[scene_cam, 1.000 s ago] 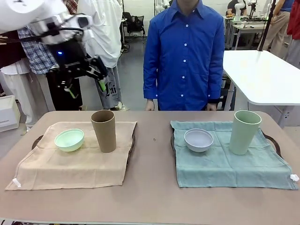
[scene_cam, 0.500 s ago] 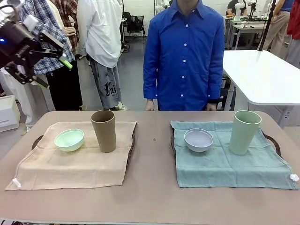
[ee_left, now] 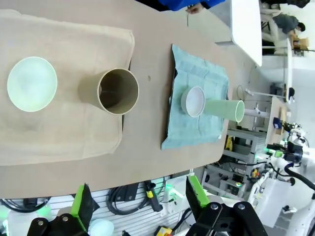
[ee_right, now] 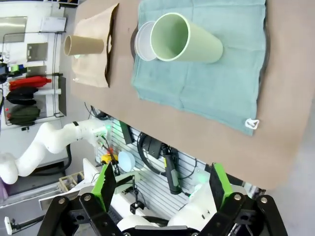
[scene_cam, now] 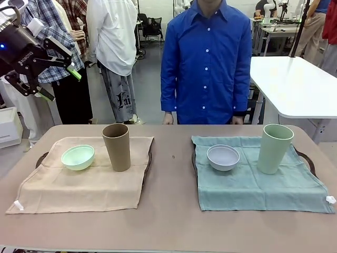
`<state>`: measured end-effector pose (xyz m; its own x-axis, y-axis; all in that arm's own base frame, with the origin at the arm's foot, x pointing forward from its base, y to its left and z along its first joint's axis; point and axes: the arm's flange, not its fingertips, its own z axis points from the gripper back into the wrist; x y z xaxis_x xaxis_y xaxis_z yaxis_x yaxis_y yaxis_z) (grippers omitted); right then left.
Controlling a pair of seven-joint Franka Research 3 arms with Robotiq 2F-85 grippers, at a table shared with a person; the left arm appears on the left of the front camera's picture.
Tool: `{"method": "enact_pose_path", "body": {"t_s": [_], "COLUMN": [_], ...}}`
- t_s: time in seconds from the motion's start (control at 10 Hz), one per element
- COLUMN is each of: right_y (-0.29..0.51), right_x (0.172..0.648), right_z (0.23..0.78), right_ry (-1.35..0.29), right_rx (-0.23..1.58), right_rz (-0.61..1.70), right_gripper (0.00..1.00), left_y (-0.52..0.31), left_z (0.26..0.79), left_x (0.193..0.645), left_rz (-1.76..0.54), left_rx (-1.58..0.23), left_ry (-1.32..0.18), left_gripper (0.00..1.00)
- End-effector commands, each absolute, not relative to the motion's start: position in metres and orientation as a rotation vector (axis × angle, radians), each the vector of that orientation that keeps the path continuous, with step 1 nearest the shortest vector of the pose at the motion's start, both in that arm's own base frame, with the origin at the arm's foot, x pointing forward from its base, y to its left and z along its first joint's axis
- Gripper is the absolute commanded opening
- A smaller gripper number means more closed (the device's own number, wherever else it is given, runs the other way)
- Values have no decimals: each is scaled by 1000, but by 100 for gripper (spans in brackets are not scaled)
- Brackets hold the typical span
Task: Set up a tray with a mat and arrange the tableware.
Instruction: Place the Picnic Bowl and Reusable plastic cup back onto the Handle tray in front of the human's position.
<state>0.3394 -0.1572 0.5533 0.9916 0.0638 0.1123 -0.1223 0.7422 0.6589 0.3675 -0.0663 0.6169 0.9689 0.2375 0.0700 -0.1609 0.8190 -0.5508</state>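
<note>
Well below the open left pincer (scene_cam: 50,74), brown tumbler (scene_cam: 117,147) stands

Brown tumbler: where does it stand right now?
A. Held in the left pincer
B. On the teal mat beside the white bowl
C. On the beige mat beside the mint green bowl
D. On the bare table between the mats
C: the brown tumbler stands upright on the beige mat, just right of the mint green bowl in the front view.

Front level; both wrists high overhead
</note>
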Motion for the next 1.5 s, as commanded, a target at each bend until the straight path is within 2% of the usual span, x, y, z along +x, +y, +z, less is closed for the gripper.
{"method": "enact_pose_path", "body": {"t_s": [0.0, 0.3, 0.5, 0.7, 0.9, 1.2, 1.3, 1.4], "right_y": [-162, -189, -207, -223, -228, -235, -235, -234], "right_x": [339, 336, 333, 331, 324, 311, 309, 310], "right_z": [543, 526, 509, 490, 478, 464, 461, 459], "right_ry": [-46, 29, 53, 32, 76, 122, 124, 119], "right_rx": [814, 1125, 1397, 1531, 1512, 1473, 1466, 1450], "right_rz": [131, 117, 39, -46, -80, -132, -137, -131], "right_gripper": [100, 100, 100, 100, 100, 100, 100, 100], "left_y": [-41, 39, 77, 103, 128, 169, 175, 174], "left_z": [620, 603, 575, 535, 503, 481, 483, 490], "left_x": [381, 399, 394, 388, 374, 358, 357, 360], "left_rz": [204, 136, 170, 256, 298, 285, 269, 266], "left_rx": [-677, -973, -1090, -1132, -1208, -1472, -1495, -1448], "left_ry": [1, 308, 345, 321, 250, 238, 216, 109], "left_gripper": [100, 100, 100, 100, 100, 100, 100, 100]}}
